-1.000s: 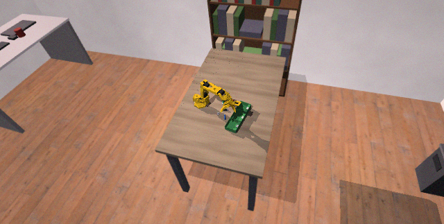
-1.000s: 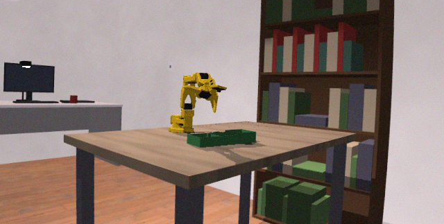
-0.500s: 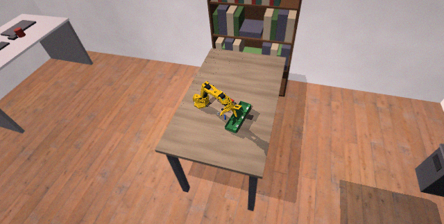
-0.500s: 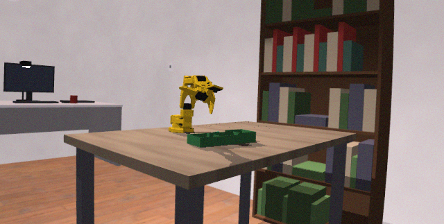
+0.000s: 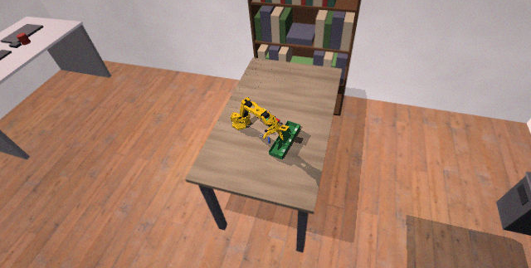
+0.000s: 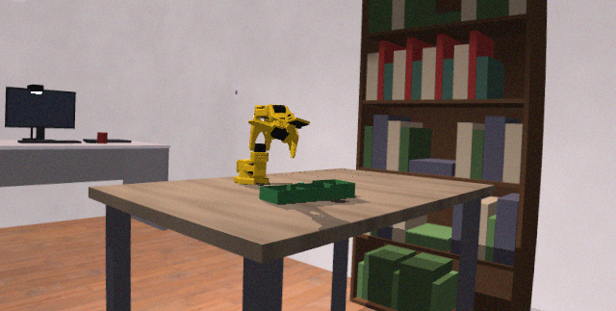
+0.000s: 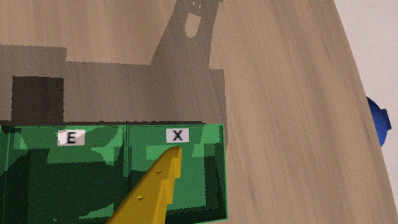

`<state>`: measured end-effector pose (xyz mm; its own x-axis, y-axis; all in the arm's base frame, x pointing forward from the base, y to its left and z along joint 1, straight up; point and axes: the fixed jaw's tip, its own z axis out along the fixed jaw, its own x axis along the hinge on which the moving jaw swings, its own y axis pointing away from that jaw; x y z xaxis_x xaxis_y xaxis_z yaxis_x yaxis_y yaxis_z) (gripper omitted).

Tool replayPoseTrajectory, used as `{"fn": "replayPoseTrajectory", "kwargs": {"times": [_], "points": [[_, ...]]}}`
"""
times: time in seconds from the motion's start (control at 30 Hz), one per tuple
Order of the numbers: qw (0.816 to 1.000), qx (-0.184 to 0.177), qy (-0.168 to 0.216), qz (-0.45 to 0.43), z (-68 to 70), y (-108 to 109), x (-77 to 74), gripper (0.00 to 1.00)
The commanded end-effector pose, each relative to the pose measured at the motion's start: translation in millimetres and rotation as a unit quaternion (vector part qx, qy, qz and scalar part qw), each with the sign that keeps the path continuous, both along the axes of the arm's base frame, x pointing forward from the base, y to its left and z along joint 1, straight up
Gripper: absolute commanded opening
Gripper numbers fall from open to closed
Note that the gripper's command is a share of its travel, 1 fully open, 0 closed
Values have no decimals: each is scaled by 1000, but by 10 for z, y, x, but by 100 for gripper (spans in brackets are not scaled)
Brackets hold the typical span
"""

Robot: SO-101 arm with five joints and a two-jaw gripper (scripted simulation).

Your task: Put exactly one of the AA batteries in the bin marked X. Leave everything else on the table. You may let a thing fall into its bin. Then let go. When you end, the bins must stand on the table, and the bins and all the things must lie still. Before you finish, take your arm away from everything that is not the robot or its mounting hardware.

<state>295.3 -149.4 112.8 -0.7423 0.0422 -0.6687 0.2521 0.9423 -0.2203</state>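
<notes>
The green row of bins [image 5: 286, 141] [image 6: 308, 192] lies on the table. In the wrist view its end bin marked X [image 7: 200, 170] is right below me, with the bin marked E [image 7: 70, 165] beside it. Both bins look empty as far as I can see. My gripper [image 5: 280, 132] [image 6: 292, 147] is open and empty, and it hangs above the X end of the row. One yellow jaw [image 7: 150, 195] points at the X label. A small blue battery [image 5: 268, 139] lies on the table beside the bins, on the arm's side. The other small things are too small to tell apart.
The arm's base [image 5: 240, 122] [image 6: 250, 171] stands near the table's left edge. The table's edge runs close to the X bin on the right of the wrist view. A bookshelf [image 5: 304, 11] [image 6: 448, 133] stands behind the table.
</notes>
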Motion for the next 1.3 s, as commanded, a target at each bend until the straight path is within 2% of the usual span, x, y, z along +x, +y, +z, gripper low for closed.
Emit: {"fn": "replayPoseTrajectory", "kwargs": {"times": [0.0, 0.67, 0.8, 1.0, 1.07, 1.27], "points": [[999, -20, -32, -1, 187, -51, 41, 100], [999, -18, -29, -1, 163, -52, 42, 100], [1000, -12, -16, -1, 77, -52, 43, 100], [1000, 6, 16, -1, -150, -49, 37, 100], [1000, 6, 16, -1, -150, -49, 37, 100], [999, 24, 49, -1, -376, -37, 15, 100]]}}
